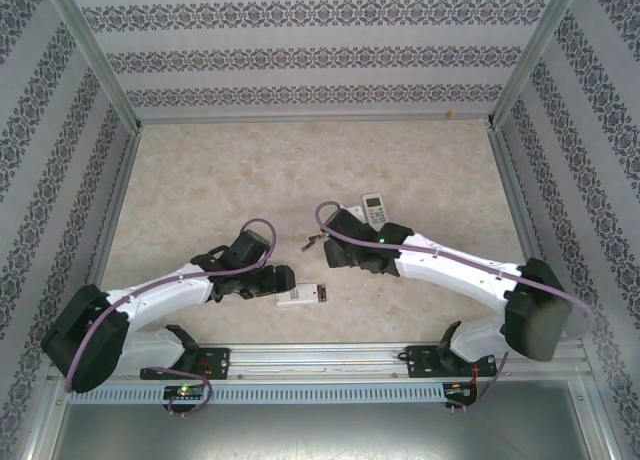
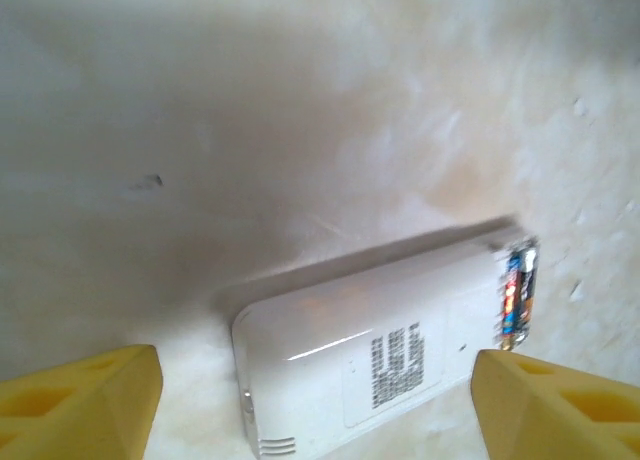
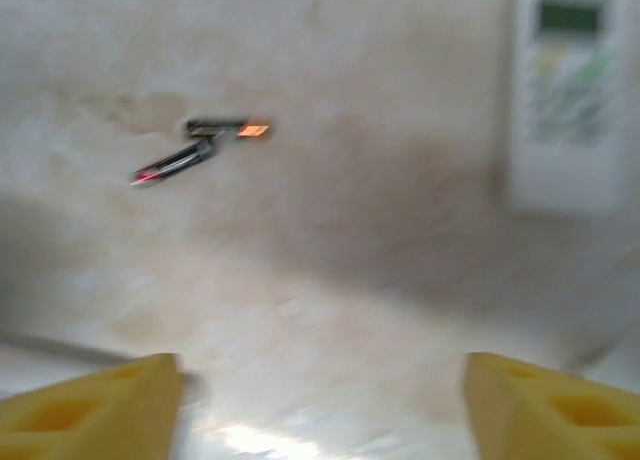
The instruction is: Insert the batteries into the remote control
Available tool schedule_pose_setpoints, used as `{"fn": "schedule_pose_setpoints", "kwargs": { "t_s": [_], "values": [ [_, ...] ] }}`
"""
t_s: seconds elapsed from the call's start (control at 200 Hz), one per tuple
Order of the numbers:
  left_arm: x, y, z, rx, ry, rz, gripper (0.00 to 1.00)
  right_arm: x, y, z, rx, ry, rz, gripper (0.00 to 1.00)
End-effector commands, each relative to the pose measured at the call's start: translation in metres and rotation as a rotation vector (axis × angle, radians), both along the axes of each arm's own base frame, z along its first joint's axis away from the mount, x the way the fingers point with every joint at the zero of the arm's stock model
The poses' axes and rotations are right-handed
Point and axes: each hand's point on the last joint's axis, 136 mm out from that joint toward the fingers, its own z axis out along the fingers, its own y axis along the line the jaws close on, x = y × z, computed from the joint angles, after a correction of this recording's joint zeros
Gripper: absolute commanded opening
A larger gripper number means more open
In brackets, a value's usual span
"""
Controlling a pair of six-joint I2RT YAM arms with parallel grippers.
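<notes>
Top external view: you have the left tool (image 1: pixel 285 280) low over one end of a white remote (image 1: pixel 303 297) that lies near the front edge of the marbled tabletop (image 1: pixel 200 180). The right tool (image 1: pixel 333 242) sits further back, just beside the loose batteries (image 1: pixel 313 244) – small dark pieces on the bare surface. A second remote (image 1: pixel 375 208) lies face up behind the right arm, well apart from the first.

In your left wrist view the left tool (image 2: pixel 320 420) has its yellow fingers (image 2: pixel 80 400) wide apart, straddling the white remote (image 2: pixel 380 350) without touching it. That remote is back side up. It carries a pale label with several rows of dark print, too blurred to read, and no brand can be made out. At its far end the fitted batteries (image 2: pixel 518 295) show side by side – coloured wrappers, lettering illegible.

Your right wrist view is smeared. The right tool (image 3: pixel 320 410) is also spread open, holding nothing. The loose batteries (image 3: pixel 195 148) lie ahead and to the left, touching or nearly so at an angle; one shows an orange tip. The second remote (image 3: pixel 570 100) is at the upper right, with a greenish display and rows of buttons whose markings cannot be read.
</notes>
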Motion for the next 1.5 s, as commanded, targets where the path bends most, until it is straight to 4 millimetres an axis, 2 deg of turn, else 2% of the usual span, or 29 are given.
{"fn": "schedule_pose_setpoints", "kwargs": {
  "t_s": [0.0,0.05,0.12,0.215,0.28,0.36,0.47,0.56,0.919,1.089,1.214,1.414,1.494],
  "values": [
    [0.013,0.011,0.02,0.07,-0.146,-0.029,0.9,0.014,-0.04,0.002,-0.499,-0.153,0.348,0.84],
    [0.017,0.011,0.03,0.06,-0.201,-0.033,0.95,0.022,-0.052,-0.005,-0.612,-0.174,0.402,0.87],
    [0.022,0.012,0.044,0.04,-0.277,-0.037,1.0,0.022,-0.066,-0.019,-0.679,-0.102,0.481,0.9],
    [0.026,0.012,0.059,0.004,-0.37,-0.036,1.0,0.011,-0.088,-0.039,-0.56,0.107,0.52,0.91],
    [0.027,0.011,0.065,-0.021,-0.414,-0.039,1.0,-0.004,-0.092,-0.05,-0.423,0.236,0.576,0.93],
    [0.027,0.011,0.073,-0.049,-0.455,-0.039,1.0,-0.012,-0.099,-0.059,-0.374,0.305,0.613,0.94],
    [0.027,0.012,0.077,-0.054,-0.479,-0.039,1.0,-0.01,-0.097,-0.062,-0.254,0.336,0.605,0.96],
    [0.028,0.013,0.077,-0.048,-0.485,-0.036,1.0,0.002,-0.1,-0.064,-0.194,0.33,0.547,0.97],
    [0.028,0.012,0.077,-0.062,-0.501,-0.038,1.0,-0.007,-0.12,-0.097,-0.303,0.446,0.572,0.97],
    [0.027,0.012,0.075,-0.062,-0.497,-0.039,1.0,-0.01,-0.128,-0.111,-0.343,0.51,0.582,0.92],
    [0.026,0.014,0.076,-0.061,-0.501,-0.037,1.0,-0.017,-0.128,-0.12,-0.332,0.572,0.589,0.83],
    [0.025,0.016,0.077,-0.055,-0.508,-0.036,1.0,-0.019,-0.14,-0.125,-0.403,0.59,0.594,0.61],
    [0.025,0.016,0.076,-0.052,-0.506,-0.035,1.0,-0.015,-0.142,-0.121,-0.432,0.575,0.593,0.51]
  ]
}}
